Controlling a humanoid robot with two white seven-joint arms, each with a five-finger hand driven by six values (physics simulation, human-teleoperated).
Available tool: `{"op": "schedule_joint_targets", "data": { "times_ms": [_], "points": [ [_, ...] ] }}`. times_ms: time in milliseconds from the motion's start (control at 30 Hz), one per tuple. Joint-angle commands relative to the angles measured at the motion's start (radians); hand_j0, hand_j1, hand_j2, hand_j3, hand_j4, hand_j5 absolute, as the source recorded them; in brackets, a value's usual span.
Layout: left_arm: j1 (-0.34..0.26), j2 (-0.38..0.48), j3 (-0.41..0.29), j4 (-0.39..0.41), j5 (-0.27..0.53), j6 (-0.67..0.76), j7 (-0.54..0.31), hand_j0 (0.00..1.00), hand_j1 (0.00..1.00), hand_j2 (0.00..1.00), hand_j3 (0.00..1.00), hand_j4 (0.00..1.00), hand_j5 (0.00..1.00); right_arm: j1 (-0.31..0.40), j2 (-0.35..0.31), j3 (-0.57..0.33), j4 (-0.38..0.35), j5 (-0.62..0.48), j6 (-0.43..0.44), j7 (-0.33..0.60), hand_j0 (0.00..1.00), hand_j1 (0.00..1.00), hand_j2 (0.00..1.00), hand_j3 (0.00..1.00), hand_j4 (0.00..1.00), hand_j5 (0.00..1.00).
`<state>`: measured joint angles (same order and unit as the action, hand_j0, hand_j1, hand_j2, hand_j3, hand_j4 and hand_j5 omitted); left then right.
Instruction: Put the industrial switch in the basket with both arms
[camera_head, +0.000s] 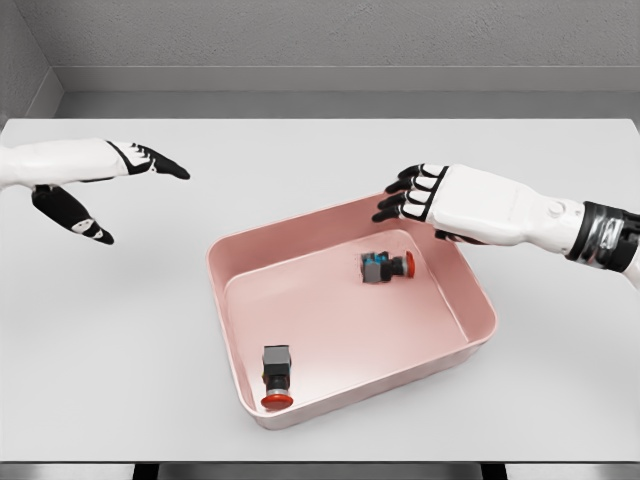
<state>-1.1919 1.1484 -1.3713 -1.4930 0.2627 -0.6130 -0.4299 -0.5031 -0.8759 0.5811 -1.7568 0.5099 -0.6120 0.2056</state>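
Two industrial switches lie inside the pink basket. One switch, grey with a blue part and a red button, rests near the basket's far right side. The other switch, dark grey with a red button, lies at the near left wall. My right hand hovers over the basket's far rim, fingers relaxed and holding nothing. My left hand is out over the table to the left of the basket, thumb and fingers spread, empty.
The basket sits on a white table, skewed to the table's edges. A grey wall runs behind the table's far edge.
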Motion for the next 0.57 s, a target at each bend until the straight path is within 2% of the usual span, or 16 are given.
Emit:
{"op": "schedule_joint_targets", "data": {
  "times_ms": [0, 33, 100, 167, 233, 267, 533],
  "points": [
    [0.000, -0.001, 0.001, 0.004, 0.009, 0.002, 0.000, 1.00, 1.00, 1.00, 1.00, 1.00, 1.00, 0.000, -0.008, -0.003, 0.000, -0.010, 0.001, -0.003, 0.96, 0.96, 0.96, 0.96, 0.96, 0.96],
    [0.000, -0.001, 0.001, 0.004, 0.012, 0.002, 0.000, 1.00, 1.00, 1.00, 1.00, 1.00, 1.00, 0.002, -0.023, -0.007, 0.000, -0.030, 0.001, -0.002, 1.00, 1.00, 1.00, 1.00, 1.00, 1.00],
    [0.000, -0.003, 0.000, -0.001, 0.024, 0.002, 0.000, 1.00, 1.00, 1.00, 1.00, 1.00, 1.00, 0.014, -0.069, -0.050, 0.019, -0.034, 0.001, -0.003, 1.00, 1.00, 1.00, 1.00, 1.00, 1.00],
    [0.008, -0.003, -0.006, 0.000, 0.032, 0.002, -0.001, 1.00, 1.00, 1.00, 1.00, 1.00, 1.00, 0.038, -0.071, -0.101, 0.039, -0.034, 0.001, -0.002, 1.00, 1.00, 1.00, 1.00, 1.00, 1.00],
    [0.008, -0.003, -0.006, 0.000, 0.030, 0.002, -0.001, 1.00, 1.00, 1.00, 1.00, 1.00, 1.00, 0.066, -0.071, -0.152, 0.095, -0.034, 0.001, -0.002, 1.00, 1.00, 1.00, 1.00, 1.00, 1.00],
    [0.008, -0.004, -0.006, -0.001, 0.029, 0.002, -0.001, 1.00, 1.00, 1.00, 1.00, 1.00, 1.00, 0.067, -0.071, -0.158, 0.118, -0.034, 0.001, -0.002, 1.00, 1.00, 1.00, 1.00, 1.00, 1.00],
    [0.008, -0.004, -0.006, -0.001, 0.029, 0.002, -0.001, 1.00, 1.00, 1.00, 1.00, 1.00, 1.00, 0.071, -0.071, -0.159, 0.118, -0.034, 0.001, -0.002, 1.00, 1.00, 1.00, 1.00, 1.00, 1.00]
  ]
}}
